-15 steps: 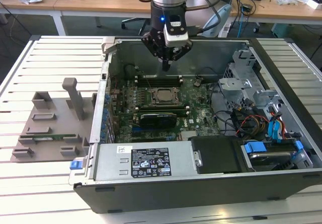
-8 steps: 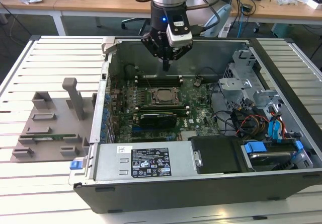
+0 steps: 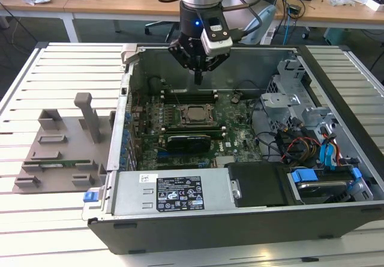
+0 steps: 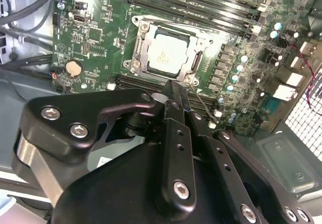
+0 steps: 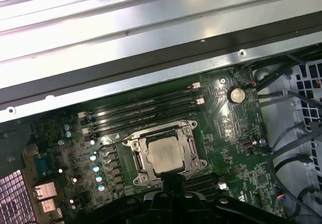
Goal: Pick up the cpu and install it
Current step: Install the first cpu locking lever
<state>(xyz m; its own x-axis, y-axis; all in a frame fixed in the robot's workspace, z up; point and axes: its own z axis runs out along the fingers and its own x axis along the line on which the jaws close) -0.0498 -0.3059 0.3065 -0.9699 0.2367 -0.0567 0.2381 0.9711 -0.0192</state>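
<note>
The cpu [image 5: 164, 154] sits in its socket frame [image 5: 164, 153], markings unreadable.

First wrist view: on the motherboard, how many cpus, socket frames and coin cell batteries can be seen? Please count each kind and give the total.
cpu: 1
socket frame: 1
coin cell battery: 1
Total: 3
</note>
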